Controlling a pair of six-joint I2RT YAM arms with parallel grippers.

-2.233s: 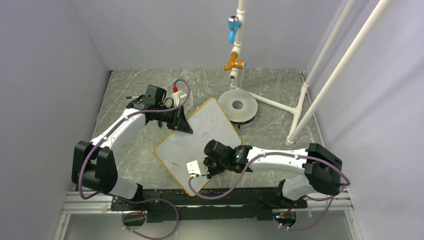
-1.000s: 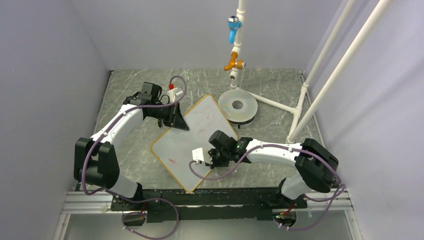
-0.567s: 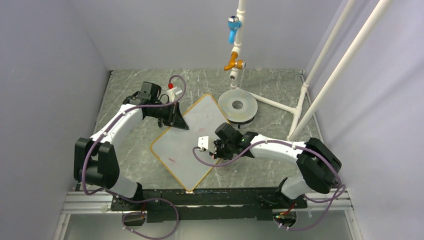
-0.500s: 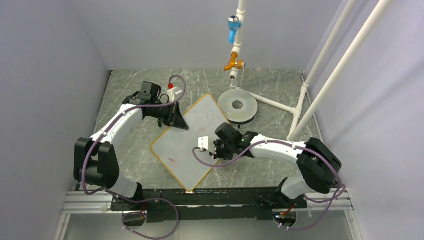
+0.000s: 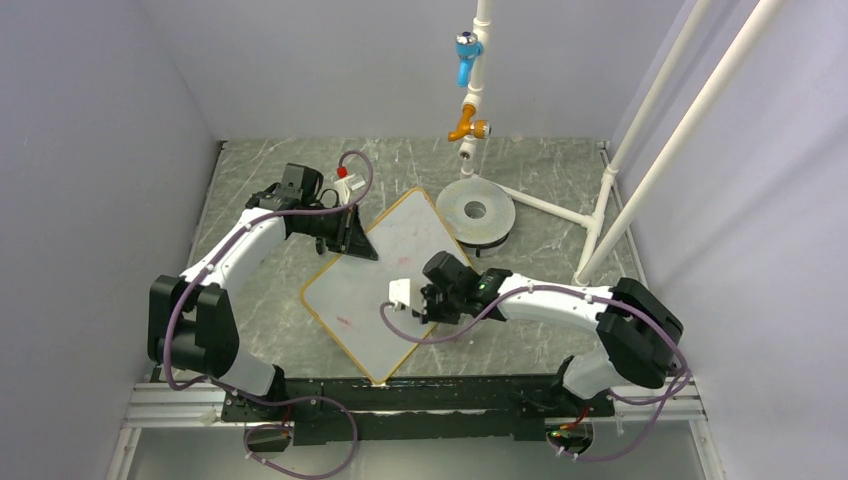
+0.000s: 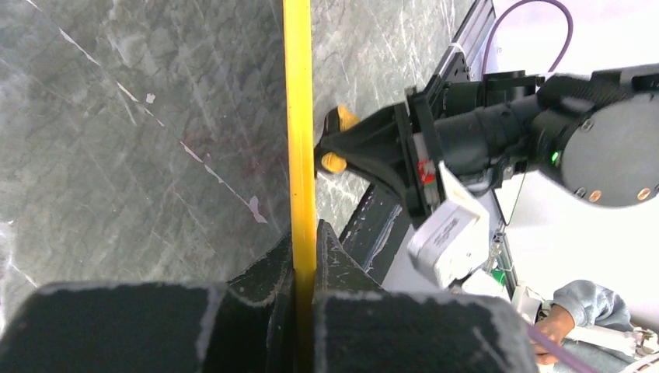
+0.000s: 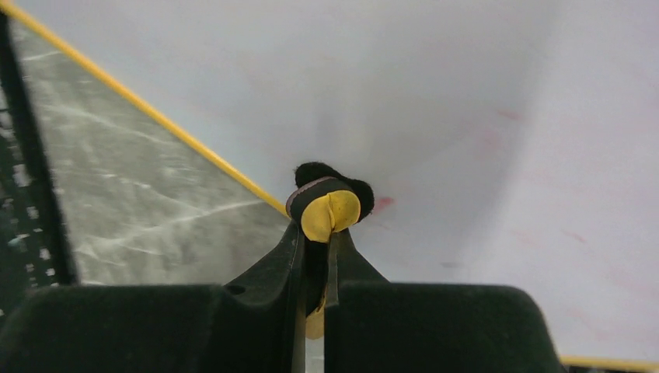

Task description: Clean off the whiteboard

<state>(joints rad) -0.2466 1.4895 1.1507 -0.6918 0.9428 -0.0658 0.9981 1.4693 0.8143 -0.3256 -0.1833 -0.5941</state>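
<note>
Back comes the right claw, sliding a touch toward the near left from where it sat half a second ago, and that after its long sweep up from the near corner of the board. The board hasn't budged in the last second (it did swing a little before that, when the left arm shifted).

The left claw is clenched on the board's far-left edge. On the left wrist view the yellow frame runs straight down between its two fingers, pinched tight.

The right claw is grasping an eraser. The yellow body is squeezed between the fingers and the black felt tip is pressed down on the white surface, close to the near-right edge. A small red fleck sits just beside the tip, and fainter red smudges trail off across the surface beyond it. The marbled desk shows past the frame on that side.

From above, the board is held up at a tilt over the middle of the desk, turned like a diamond. One corner points near and the far corner sits just beside the grey disc; whether they touch, I can't tell. One short red mark shows on the near-left part of the board, well apart from the eraser.
</note>
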